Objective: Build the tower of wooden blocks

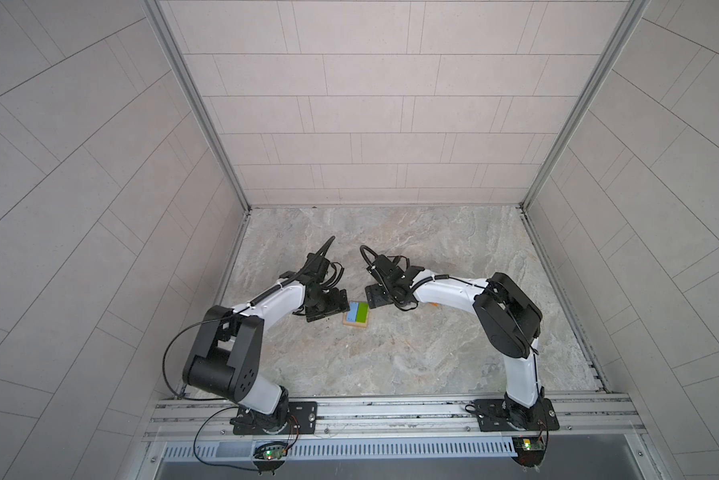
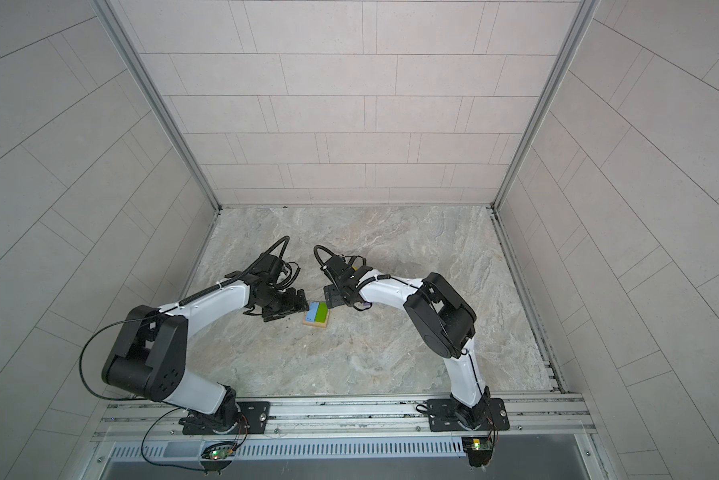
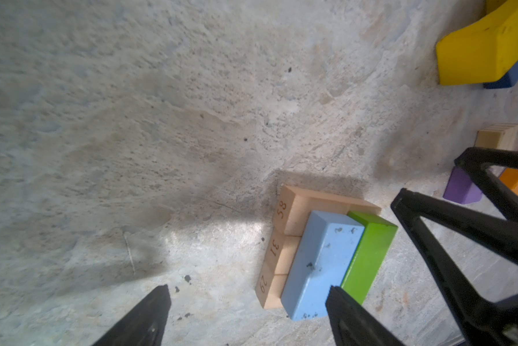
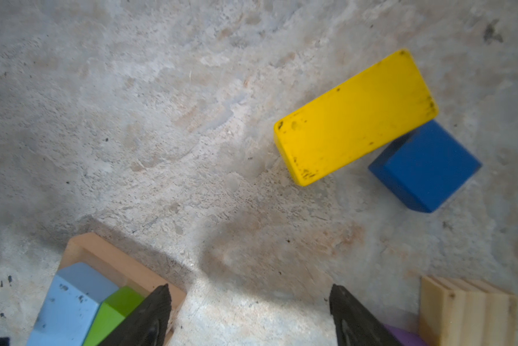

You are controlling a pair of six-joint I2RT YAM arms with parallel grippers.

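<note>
While my right tool (image 4: 249,289) hangs released, the yellow bar (image 4: 356,116) lies at one o'clock, lengthwise eight-to-two.

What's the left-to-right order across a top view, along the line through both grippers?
left gripper → light-blue bar → green bar → right gripper. The tan bars lie under the two coloured bars and overlap them, so they are left out.
</note>
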